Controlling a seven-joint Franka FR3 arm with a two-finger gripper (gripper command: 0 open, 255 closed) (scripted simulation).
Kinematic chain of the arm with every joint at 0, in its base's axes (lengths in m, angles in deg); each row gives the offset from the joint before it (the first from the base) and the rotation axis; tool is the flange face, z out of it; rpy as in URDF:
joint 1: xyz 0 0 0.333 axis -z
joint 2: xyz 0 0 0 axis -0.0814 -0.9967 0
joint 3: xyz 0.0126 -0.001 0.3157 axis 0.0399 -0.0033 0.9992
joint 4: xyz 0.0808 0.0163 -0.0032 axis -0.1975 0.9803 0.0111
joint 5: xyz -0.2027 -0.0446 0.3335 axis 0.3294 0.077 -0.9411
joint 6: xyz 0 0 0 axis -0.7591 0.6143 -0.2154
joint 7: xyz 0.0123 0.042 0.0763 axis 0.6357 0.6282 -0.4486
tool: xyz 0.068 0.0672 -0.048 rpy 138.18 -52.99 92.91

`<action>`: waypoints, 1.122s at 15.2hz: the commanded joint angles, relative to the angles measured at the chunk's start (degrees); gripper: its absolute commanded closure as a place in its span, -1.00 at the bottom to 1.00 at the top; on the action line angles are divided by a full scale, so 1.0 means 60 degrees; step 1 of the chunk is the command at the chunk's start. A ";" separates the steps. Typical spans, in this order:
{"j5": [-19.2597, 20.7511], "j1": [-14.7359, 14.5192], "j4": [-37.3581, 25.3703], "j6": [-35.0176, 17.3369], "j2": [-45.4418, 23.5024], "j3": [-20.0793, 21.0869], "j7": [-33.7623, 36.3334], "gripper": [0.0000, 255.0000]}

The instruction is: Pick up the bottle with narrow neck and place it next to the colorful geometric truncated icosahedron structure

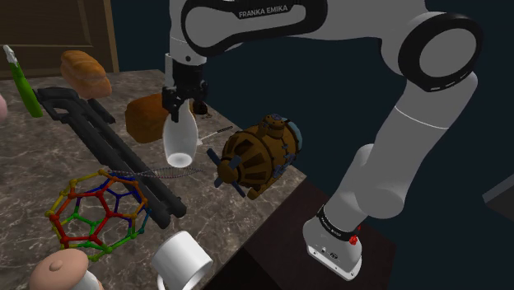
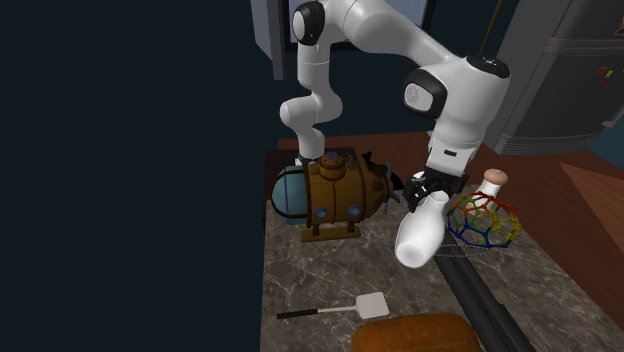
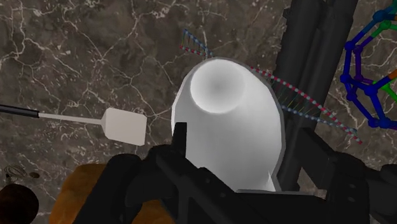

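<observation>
A white arm's black gripper [image 1: 183, 100] is closed on the narrow neck of a white bottle [image 1: 179, 140]. The bottle hangs clear of the counter [image 1: 33, 156], tilted, with its wide base downward. In the wrist view the black fingers [image 3: 180, 137] clasp the bottle [image 3: 229, 127] from both sides, and its round base faces the camera.

The counter is dark brown marble with pale veins. In the shoulder view the bottle is above the stone between a brown loaf [image 1: 148, 117] and a brown model submarine [image 1: 257, 152]. The ball [image 1: 97, 210], an open cage of red, blue, green and yellow struts, rests on the counter nearer the camera, apart from the bottle. A long black frame [image 1: 107, 136] lies between them. A white cup [image 1: 183, 259] lies on its side near the counter's front edge.

In the second exterior view the bottle [image 2: 422, 228] hangs just beside the ball [image 2: 482, 220], and a white spatula [image 2: 372, 305] with a black handle lies flat on the stone.

A dark wooden panel [image 1: 58, 33] stands behind the counter, and a dark blue wall [image 1: 346, 49] lies behind the arm.
</observation>
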 commanded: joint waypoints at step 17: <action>-0.0042 -0.0006 -0.0913 0.1188 0.0098 0.0011 -0.0031 -1.00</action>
